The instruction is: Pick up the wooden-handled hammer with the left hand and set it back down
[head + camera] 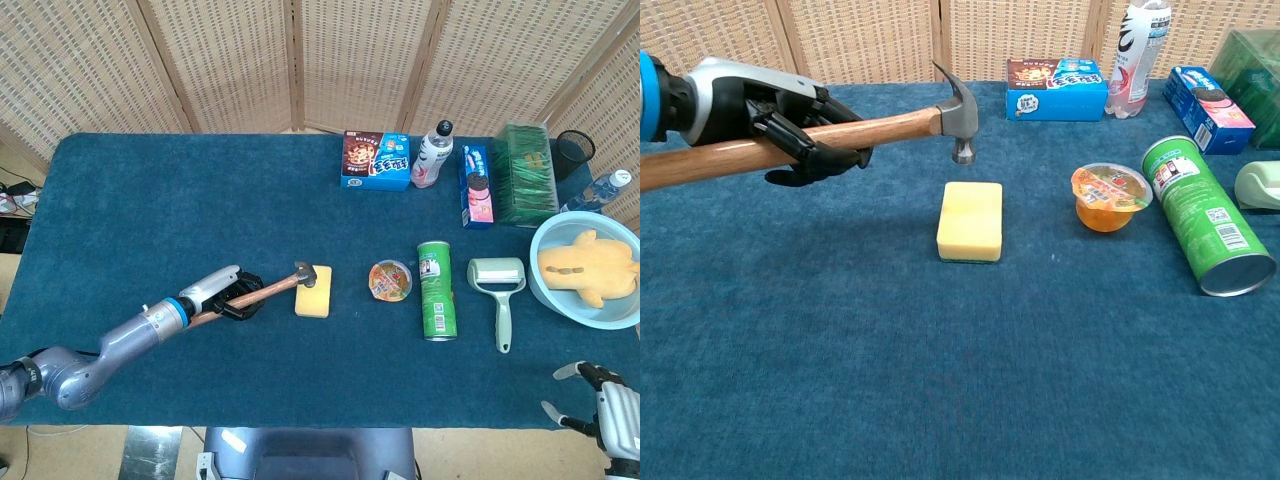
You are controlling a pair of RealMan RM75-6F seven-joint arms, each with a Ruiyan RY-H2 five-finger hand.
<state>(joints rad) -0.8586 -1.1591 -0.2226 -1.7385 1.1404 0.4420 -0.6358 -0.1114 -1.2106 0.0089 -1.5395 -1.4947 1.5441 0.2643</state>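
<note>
Left hand (pixel 790 125) wraps the wooden handle of the hammer (pixel 890 125), fingers curled tight around it about mid-handle. Hammer is lifted off the table (pixel 840 380), roughly level, head (pixel 958 110) in the air above and just behind the sponge (pixel 970 220), not touching it. Claw points up and back, striking face points down. Handle butt runs out of the chest view on the left. In the head view the hammer (pixel 270 288) lies slanted, head (pixel 300 272) at the sponge's (pixel 313 291) left edge, left hand (pixel 225 296) further left of the sponge.

Right hand (pixel 600 400) sits low at the bottom right corner of the head view, over the table's front right corner, far right of the sponge, fingers spread apart, holding nothing.

Right of the sponge: jelly cup (pixel 1111 196), then a green can (pixel 1205 215) lying on its side, then a lint roller (pixel 498 290), then a blue bowl (pixel 545 290) with a yellow plush (pixel 588 265) in it. Behind the sponge at the back edge: cookie box (pixel 1056 88), bottle (pixel 1136 55), Oreo box (pixel 1207 97), green box (pixel 528 172), black cup (pixel 574 152).
</note>
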